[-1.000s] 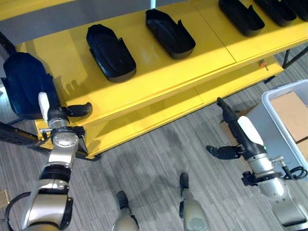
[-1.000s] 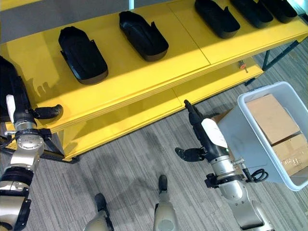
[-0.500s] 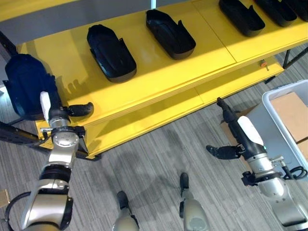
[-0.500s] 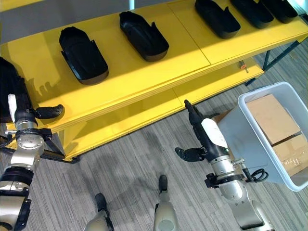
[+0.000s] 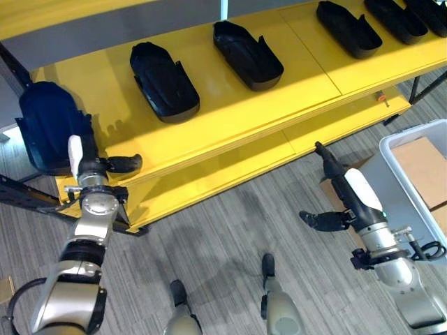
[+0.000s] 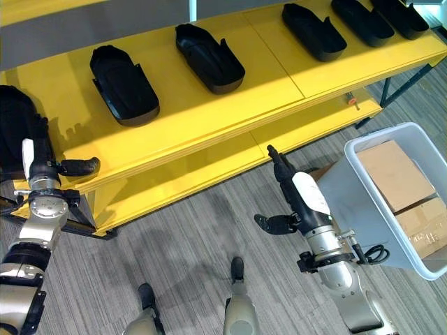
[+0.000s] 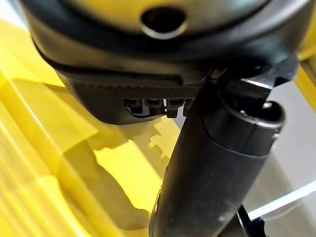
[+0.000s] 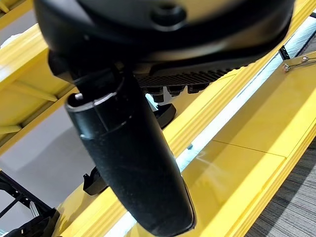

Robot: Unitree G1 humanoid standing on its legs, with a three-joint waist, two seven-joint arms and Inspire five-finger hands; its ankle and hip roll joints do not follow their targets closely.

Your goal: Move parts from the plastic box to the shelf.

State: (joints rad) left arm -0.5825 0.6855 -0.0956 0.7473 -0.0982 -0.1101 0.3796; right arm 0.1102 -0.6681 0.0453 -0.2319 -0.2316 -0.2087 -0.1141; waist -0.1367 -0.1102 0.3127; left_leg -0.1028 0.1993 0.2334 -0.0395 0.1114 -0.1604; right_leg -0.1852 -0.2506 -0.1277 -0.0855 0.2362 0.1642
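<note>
— Any room along the yellow wooden shelf [image 5: 230, 105]?
— Bare board near its left front edge; two black moulded plastic parts [image 5: 164, 82] lie further along it.
— Your hands?
— My left hand [image 5: 87, 164] grips another black part [image 5: 45, 125] off the corner, now shifted rightward. My right hand [image 5: 335, 199] hangs open beside the grey plastic box [image 5: 401, 178].

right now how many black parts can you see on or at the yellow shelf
6: one at the shelf's left end by the left hand, two mid-shelf, three toward the right end. More may lie past the view's edge.
</note>
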